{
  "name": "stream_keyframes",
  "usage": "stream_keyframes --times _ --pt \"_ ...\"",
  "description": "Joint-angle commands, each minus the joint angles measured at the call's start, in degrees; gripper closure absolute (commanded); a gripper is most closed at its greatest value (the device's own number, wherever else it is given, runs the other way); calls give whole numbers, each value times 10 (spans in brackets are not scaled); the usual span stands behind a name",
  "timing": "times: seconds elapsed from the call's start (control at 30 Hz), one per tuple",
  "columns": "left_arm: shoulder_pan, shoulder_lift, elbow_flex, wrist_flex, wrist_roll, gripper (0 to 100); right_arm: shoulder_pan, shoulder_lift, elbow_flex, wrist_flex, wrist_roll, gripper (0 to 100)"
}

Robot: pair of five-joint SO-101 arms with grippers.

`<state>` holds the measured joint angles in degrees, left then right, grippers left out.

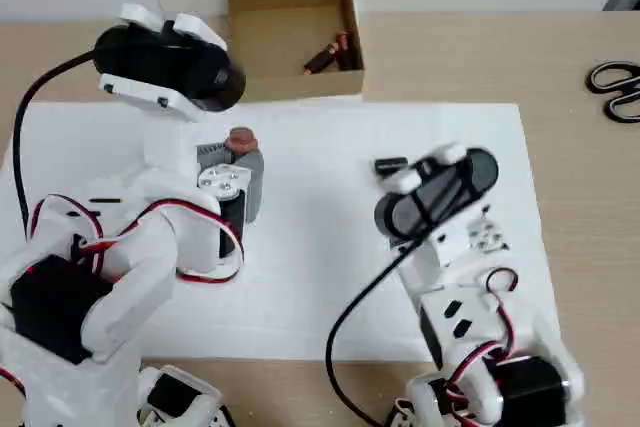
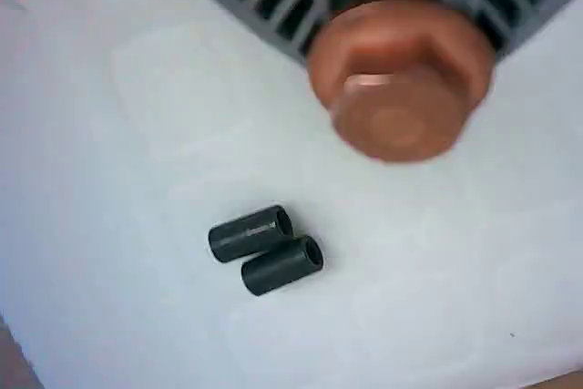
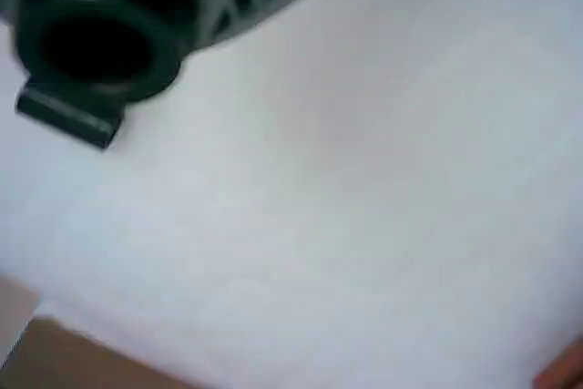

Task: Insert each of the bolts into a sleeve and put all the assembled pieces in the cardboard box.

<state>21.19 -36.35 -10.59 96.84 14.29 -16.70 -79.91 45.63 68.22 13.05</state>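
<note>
Found left gripper [image 1: 238, 154] at left, clamped on a copper-headed bolt [image 1: 241, 137] above the white sheet [image 1: 320, 237]. Noted beneath it a loose sleeve [image 2: 249, 232] lying on the sheet, touching a second loose sleeve [image 2: 283, 265]. Recorded cardboard box [image 1: 262, 42] at the far edge, with assembled pieces [image 1: 330, 53] in one corner. Found right gripper [image 1: 392, 169] closed on a black sleeve [image 3: 91, 43]. Logged scissors [image 1: 616, 88] at far right on the table [image 1: 540, 47].

Sleeves [image 2: 264, 250] touching on sheet [image 1: 320, 247], assembled pieces [image 1: 330, 54] in cardboard box [image 1: 250, 27]
</note>
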Motion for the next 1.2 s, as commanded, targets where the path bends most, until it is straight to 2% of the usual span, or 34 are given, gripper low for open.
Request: stream_keyframes --times 0.0,0.07,0.3,0.43,0.57,0.73,0.93,1.17 --pt "3 -13 51 -76 20 994 3 -56 99 -99 2 992" --pt "3 -13 98 -127 30 994 3 -79 164 -156 -18 992" --pt "3 -13 244 -287 49 994 3 -105 338 -330 -164 989" --pt "4 -13 328 -370 49 994 -8 -105 412 -422 -173 989" --pt "29 -14 402 -449 47 994 -56 -108 451 -430 -175 988" --pt "69 -15 422 -477 47 994 -93 -109 481 -436 -174 988" --pt "74 -17 424 -506 50 994 -94 -109 480 -435 -175 991" --pt "73 -147 447 -493 47 994 -95 -109 479 -435 -176 991"
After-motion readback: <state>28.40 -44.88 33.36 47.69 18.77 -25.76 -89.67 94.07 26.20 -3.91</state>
